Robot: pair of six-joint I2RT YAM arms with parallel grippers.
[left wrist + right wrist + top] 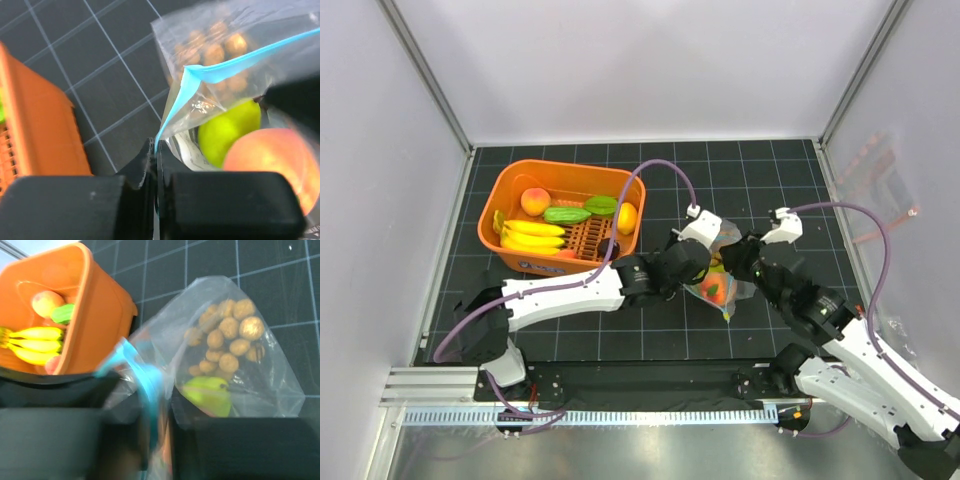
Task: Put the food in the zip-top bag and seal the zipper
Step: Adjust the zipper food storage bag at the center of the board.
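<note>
Left wrist — left gripper (156, 150) pinches teal zipper (240, 62) of crinkly zip-top bag (197, 27).

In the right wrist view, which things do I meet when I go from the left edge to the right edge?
orange basket → zipper → cluster of brown balls

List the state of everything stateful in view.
zip-top bag, held by left tool, mouth open, partly filled.
zipper, unsealed.
left tool, shut on zipper.
right tool, partly open; blurred.
orange basket, upright, holds food.
</note>
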